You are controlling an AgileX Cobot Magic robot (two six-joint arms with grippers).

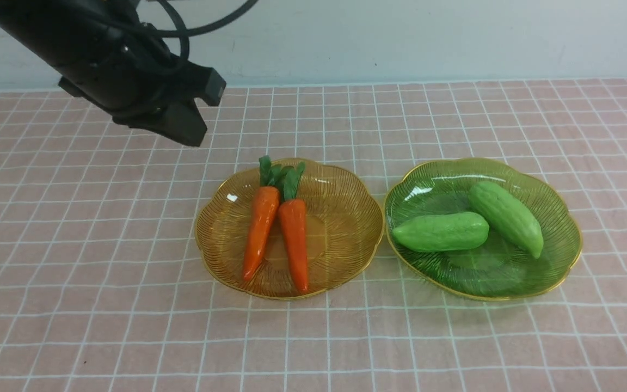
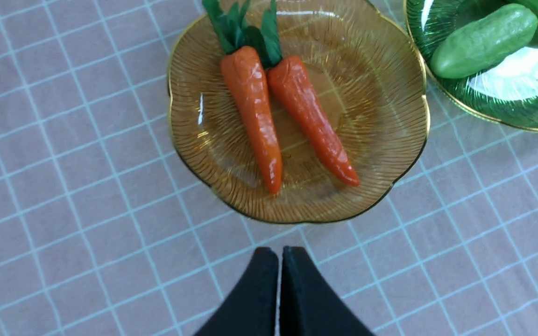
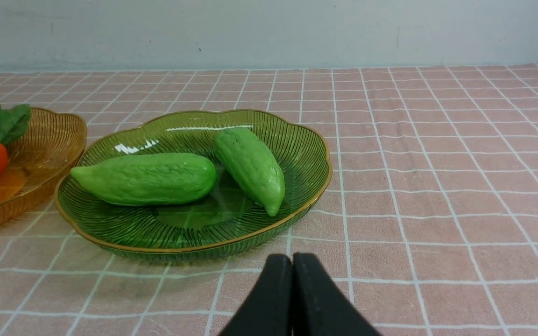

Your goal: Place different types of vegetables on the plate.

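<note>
With both grippers pressed together and empty, I see sorted plates.
Left gripper hangs beside amber plate bearing carrots; right gripper near green plate bearing gourds.

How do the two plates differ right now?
Colour: the amber ribbed glass plate is orange-brown; the green ribbed glass plate is deep green.
Contents: the amber plate holds two glossy orange carrots with dark green tops; the green plate holds two bumpy light-green gourds.
Layout: the carrots lie nearly parallel, tops together; the gourds lie angled, ends meeting.
Shared: scalloped gold rims, side by side on the pink checked cloth.
</note>
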